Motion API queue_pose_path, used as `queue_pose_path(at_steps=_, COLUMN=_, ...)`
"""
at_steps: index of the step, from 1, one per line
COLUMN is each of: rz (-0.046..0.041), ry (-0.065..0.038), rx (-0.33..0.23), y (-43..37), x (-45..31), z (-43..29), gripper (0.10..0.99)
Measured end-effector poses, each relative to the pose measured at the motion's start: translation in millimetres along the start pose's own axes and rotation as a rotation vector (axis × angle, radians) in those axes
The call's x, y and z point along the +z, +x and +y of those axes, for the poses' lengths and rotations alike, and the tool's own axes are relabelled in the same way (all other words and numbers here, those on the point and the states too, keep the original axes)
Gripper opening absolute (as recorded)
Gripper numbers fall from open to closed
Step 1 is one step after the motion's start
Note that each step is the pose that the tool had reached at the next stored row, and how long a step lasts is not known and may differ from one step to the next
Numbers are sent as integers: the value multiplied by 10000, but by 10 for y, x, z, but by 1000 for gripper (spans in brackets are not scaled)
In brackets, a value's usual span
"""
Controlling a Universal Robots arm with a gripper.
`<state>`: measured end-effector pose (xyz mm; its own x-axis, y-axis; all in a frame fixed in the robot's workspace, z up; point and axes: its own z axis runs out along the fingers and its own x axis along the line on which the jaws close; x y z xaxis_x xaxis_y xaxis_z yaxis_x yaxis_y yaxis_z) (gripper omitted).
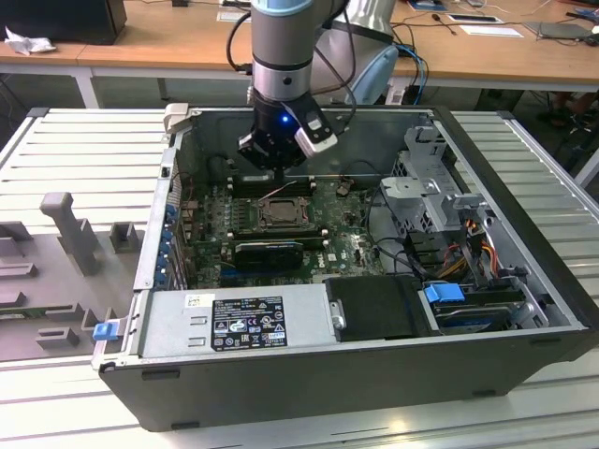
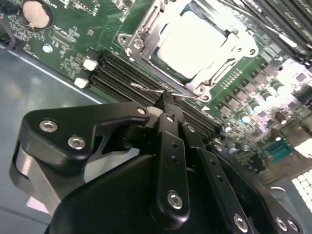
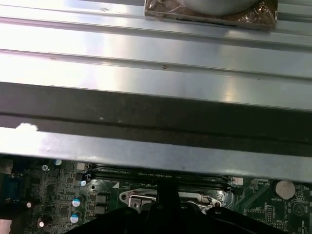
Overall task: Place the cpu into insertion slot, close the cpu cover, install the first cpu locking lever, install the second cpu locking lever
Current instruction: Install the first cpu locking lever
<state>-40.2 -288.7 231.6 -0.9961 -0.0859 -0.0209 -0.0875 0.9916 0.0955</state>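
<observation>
Your gripper (image 2: 165,97), pressed together on a thin wire locking lever (image 2: 151,90) beside the insertion slot (image 2: 192,46); cpu (image 2: 195,41) seated, cpu cover (image 2: 141,36) apparently closed.

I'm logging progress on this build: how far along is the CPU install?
The cpu already sits in the insertion slot, and the cpu cover looks closed over it. In hand: the tool has its fingertips shut at a thin wire locking lever beside the socket. Whether either lever is latched I cannot tell, so the levers look like what is left.
</observation>
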Motion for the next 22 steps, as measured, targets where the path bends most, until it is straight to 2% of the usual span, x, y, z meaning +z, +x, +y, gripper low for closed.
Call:
queue_pose_path(at_steps=3, rz=-3, ry=0, rx=24, y=-30, x=17, z=29, gripper=106)
queue_pose_path(at_steps=11, rz=-15, ry=3, rx=156, y=-164, x=82, z=12, gripper=106)
queue_pose_path(at_steps=22, rz=-26, ry=4, rx=171, y=-222, x=193, z=-4, gripper=106)
